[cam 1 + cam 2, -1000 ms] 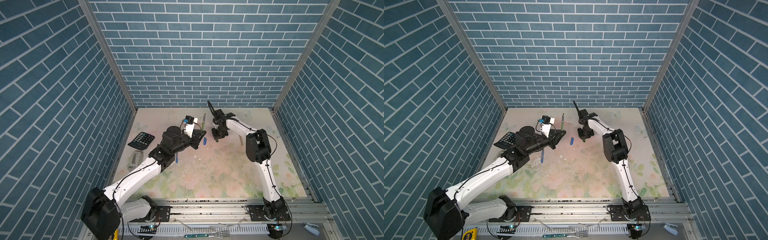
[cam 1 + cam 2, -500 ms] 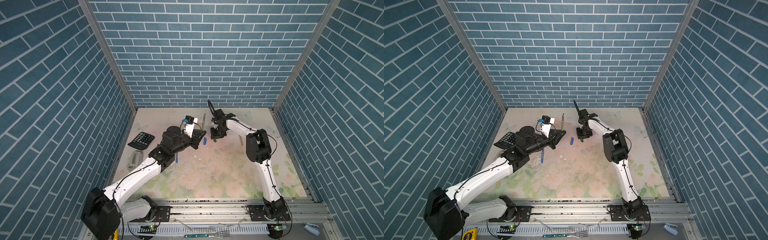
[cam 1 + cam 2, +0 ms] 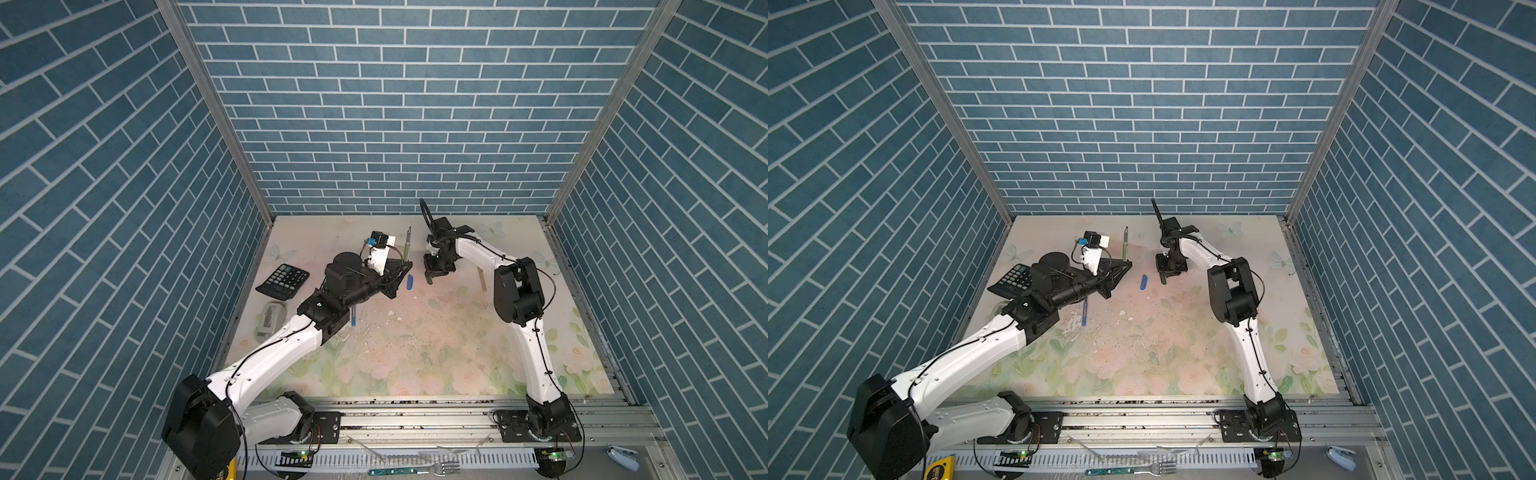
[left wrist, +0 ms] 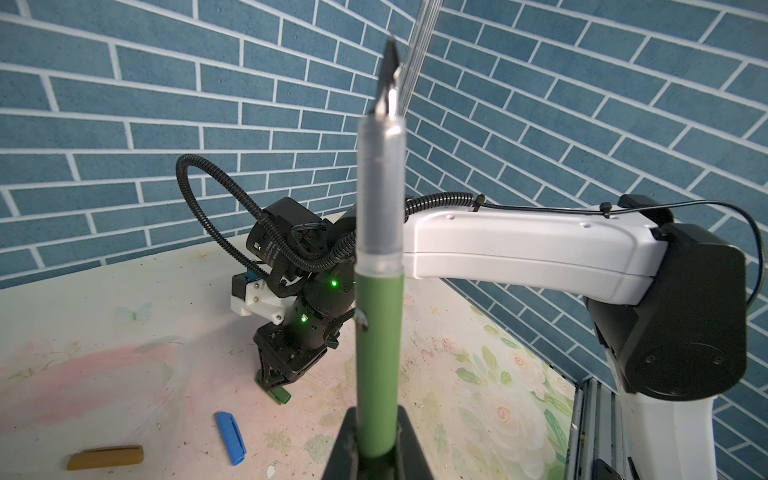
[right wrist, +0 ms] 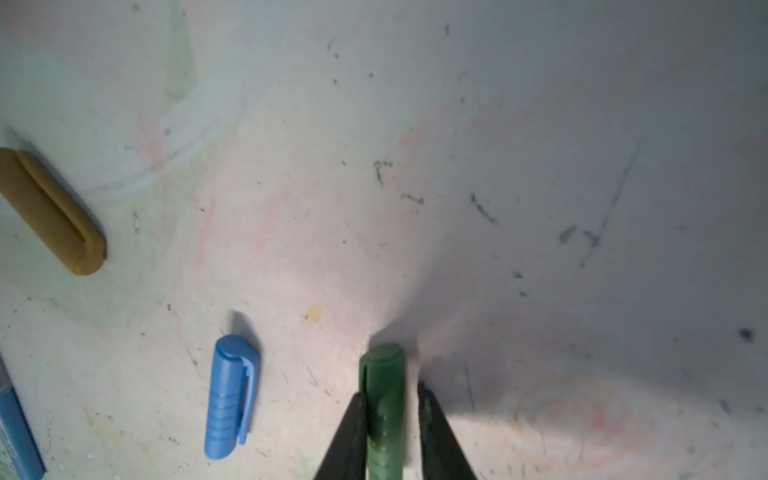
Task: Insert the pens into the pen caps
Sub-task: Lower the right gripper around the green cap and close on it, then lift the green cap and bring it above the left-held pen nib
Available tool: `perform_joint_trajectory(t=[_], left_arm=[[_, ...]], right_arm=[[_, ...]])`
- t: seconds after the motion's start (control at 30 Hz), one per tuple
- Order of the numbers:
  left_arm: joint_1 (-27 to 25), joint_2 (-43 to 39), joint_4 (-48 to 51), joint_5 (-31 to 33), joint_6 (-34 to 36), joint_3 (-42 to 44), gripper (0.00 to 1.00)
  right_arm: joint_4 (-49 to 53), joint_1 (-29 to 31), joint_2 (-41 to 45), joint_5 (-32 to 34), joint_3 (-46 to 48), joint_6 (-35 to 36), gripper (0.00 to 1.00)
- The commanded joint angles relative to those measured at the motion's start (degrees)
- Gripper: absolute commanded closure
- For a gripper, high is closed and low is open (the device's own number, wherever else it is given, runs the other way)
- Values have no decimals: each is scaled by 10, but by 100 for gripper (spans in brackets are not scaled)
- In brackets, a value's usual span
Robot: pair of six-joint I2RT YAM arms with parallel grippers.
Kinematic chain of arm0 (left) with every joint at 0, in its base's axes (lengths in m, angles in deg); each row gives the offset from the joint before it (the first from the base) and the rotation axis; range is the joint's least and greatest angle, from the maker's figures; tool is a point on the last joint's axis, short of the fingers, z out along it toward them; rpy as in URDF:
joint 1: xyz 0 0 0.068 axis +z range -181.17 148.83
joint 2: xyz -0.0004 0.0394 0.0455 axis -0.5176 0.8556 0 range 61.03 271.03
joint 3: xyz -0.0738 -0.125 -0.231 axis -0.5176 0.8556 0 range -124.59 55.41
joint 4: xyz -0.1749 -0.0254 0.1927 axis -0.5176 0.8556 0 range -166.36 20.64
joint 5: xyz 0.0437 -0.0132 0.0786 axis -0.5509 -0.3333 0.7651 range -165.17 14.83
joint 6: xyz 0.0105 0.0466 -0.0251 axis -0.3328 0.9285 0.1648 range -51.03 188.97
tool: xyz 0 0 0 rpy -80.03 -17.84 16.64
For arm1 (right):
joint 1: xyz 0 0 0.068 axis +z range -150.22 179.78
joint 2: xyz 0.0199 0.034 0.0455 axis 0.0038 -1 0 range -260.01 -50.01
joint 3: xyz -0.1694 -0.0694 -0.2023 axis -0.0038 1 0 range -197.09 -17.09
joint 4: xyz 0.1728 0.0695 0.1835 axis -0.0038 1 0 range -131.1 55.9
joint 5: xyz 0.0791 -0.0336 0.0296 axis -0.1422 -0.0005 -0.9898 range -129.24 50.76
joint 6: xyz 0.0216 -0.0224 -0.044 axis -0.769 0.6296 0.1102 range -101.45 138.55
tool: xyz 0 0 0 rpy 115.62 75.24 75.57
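My left gripper [image 4: 376, 440] is shut on the green pen [image 4: 379, 353], holding it upright with its dark tip up; both top views show the pen [image 3: 407, 249] [image 3: 1125, 247]. My right gripper [image 5: 388, 415] points down at the mat, open. Its fingers closely straddle the green pen cap [image 5: 382, 374], which lies on the mat: one finger touches it and a thin gap shows at the other. A blue cap [image 5: 231, 395] [image 3: 410, 281] lies beside it, and a gold cap [image 5: 50, 212] [image 4: 106, 457] farther off. A blue pen [image 3: 353, 318] lies by my left arm. A tan pen [image 3: 482, 279] lies right of my right gripper.
A black calculator [image 3: 283, 281] and a grey object [image 3: 270, 318] sit at the mat's left edge. A teal-handled fork [image 3: 411, 470] lies on the front rail. Brick walls close in the mat on three sides.
My right gripper has edged slightly left at the green cap, staying low at the mat. The left arm holds the green pen still.
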Motion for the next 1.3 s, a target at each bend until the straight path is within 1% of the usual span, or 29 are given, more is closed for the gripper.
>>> perform_joint_trajectory(t=[0.0, 0.33, 0.43, 0.6, 0.73, 0.9, 1.0, 1.17, 1.27], left_arm=[[1, 1, -9, -6, 1, -10, 100], [1, 1, -7, -3, 2, -10, 100], [1, 1, -7, -5, 2, -10, 100], [1, 0, -8, -4, 1, -10, 100], [1, -2, -7, -3, 4, -10, 100], [1, -9, -5, 5, 13, -8, 100], [1, -16, -8, 14, 17, -4, 100], [3, -23, -17, 37, 18, 7, 100], [5, -21, -28, 50, 9, 15, 100]], right_arm=[[21, 5, -13, 16, -8, 8, 76], [35, 25, -30, 51, -25, 5, 80], [37, 30, -29, 73, -25, 4, 82], [32, 44, -18, 98, -24, -5, 84], [4, 47, 14, 95, -1, -22, 86], [-70, 43, 101, 99, 72, -42, 88], [-142, 38, 182, 99, 151, -55, 88], [-333, 36, 335, 86, 321, -76, 88], [-435, 39, 416, 86, 392, -94, 88]])
